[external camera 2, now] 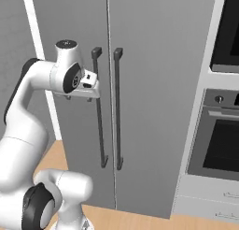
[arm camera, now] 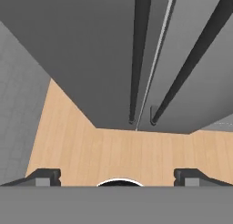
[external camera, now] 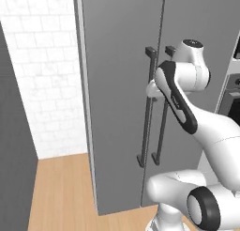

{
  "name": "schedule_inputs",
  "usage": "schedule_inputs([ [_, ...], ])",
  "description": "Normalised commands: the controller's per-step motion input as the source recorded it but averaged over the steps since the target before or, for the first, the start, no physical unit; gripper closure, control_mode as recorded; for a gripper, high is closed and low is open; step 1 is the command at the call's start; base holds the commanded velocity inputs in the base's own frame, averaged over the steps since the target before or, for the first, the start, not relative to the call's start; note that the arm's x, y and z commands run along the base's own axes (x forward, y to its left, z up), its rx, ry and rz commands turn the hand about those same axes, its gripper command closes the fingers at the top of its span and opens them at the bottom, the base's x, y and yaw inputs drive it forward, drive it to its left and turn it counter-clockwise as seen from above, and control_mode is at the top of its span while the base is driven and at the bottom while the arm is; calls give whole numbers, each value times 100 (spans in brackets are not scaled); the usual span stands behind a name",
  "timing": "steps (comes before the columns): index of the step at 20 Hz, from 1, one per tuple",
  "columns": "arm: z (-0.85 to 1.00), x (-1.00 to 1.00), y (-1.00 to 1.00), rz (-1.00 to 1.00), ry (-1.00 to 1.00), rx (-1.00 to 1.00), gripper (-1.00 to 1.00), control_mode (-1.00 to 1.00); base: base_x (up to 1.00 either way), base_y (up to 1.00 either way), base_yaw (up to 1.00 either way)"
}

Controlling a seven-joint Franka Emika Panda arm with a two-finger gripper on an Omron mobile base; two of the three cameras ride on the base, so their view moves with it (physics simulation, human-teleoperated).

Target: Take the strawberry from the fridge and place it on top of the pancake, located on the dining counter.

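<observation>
The fridge [external camera: 117,84] [external camera 2: 154,84] [arm camera: 91,45] stands in front of me with both grey doors shut. Its two dark bar handles run side by side down the middle, the left handle [external camera 2: 99,117] [arm camera: 139,54] and the right handle [external camera 2: 117,112] [arm camera: 195,59]. My gripper [external camera 2: 79,98] [arm camera: 118,177] hovers just in front of the left door, level with the upper part of the left handle, and points down along the doors toward the floor. Its fingers stand wide open with nothing between them. The strawberry, the pancake and the dining counter are out of view.
A built-in oven [external camera 2: 224,145] with a drawer below it adjoins the fridge on the right. A white tiled wall [external camera: 42,84] and a dark grey panel [external camera: 14,155] lie to the left. Wooden floor [external camera: 61,192] runs in front of the fridge.
</observation>
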Motion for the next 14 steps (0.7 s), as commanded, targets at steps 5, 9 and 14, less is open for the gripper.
schedule_inputs([
  [5, 0, 0, 0, 0, 0, 0, -100, 100, -7, -37, -3],
  [9, 0, 0, 0, 0, 0, 0, -100, 100, -7, -13, -1],
  [14, 0, 0, 0, 0, 0, 0, -100, 100, -47, -8, 0],
])
